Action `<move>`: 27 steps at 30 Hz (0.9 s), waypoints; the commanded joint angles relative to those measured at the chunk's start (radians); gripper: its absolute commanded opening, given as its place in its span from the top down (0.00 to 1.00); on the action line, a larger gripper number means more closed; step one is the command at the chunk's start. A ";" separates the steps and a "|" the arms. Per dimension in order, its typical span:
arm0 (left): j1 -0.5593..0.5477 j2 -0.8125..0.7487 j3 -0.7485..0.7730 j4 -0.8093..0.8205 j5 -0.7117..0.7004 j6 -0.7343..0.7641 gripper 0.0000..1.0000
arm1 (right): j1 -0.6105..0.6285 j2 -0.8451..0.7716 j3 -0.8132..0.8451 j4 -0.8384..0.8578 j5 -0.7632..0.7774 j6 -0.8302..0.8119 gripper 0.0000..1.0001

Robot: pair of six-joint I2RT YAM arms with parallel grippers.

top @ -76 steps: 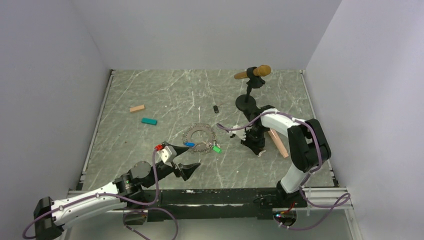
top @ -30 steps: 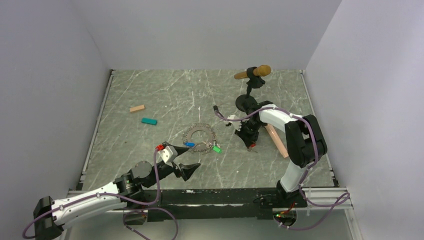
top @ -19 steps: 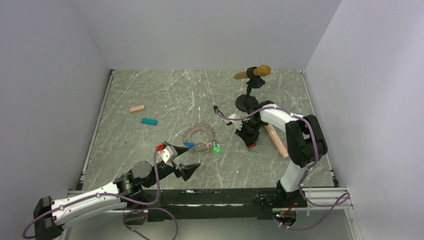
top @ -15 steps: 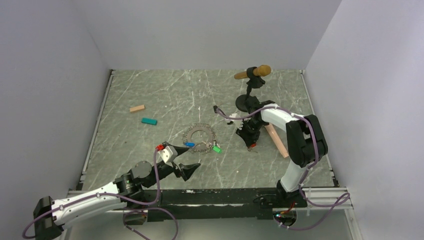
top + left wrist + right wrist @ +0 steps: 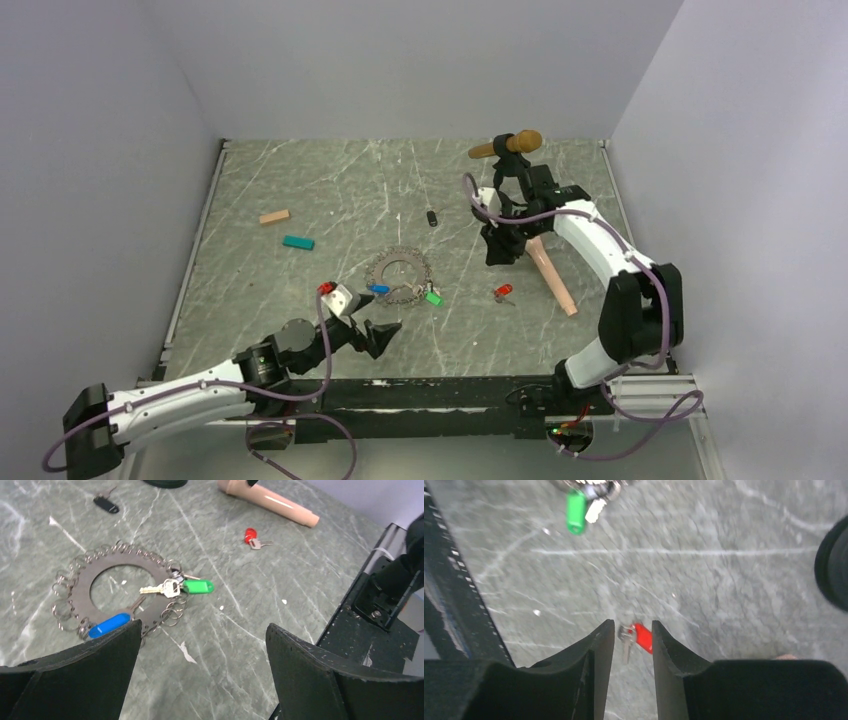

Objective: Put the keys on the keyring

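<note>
Left gripper (image 5: 202, 627): fingers spread wide, empty, near the keyring (image 5: 120, 592).
Right gripper (image 5: 633, 624): narrow gap, empty, above the red key (image 5: 640, 637).
Red key: loose on table (image 5: 300, 180), apart from keyring.
Green key (image 5: 197, 586), blue key (image 5: 109, 625): at keyring's rim.

Left claw (image 5: 202, 626) gapes wide, low, pointing to the right. Right claw (image 5: 631, 624) hangs raised, fingers narrowly apart, empty.

White-and-black arms (image 5: 597, 232) trail purple cables (image 5: 468, 193) and end in matte black fingers (image 5: 325, 680).
</note>
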 commanded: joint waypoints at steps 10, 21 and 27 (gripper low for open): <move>0.391 0.230 0.277 -0.365 0.225 -0.318 0.01 | -0.077 -0.140 -0.131 0.230 -0.763 0.236 0.07; 0.578 0.686 0.593 -0.559 0.382 -0.234 0.01 | -0.086 -0.216 -0.110 0.147 -0.561 0.136 0.08; 0.610 0.923 0.776 -0.688 0.380 -0.117 0.20 | -0.087 -0.242 -0.104 0.128 -0.559 0.115 0.07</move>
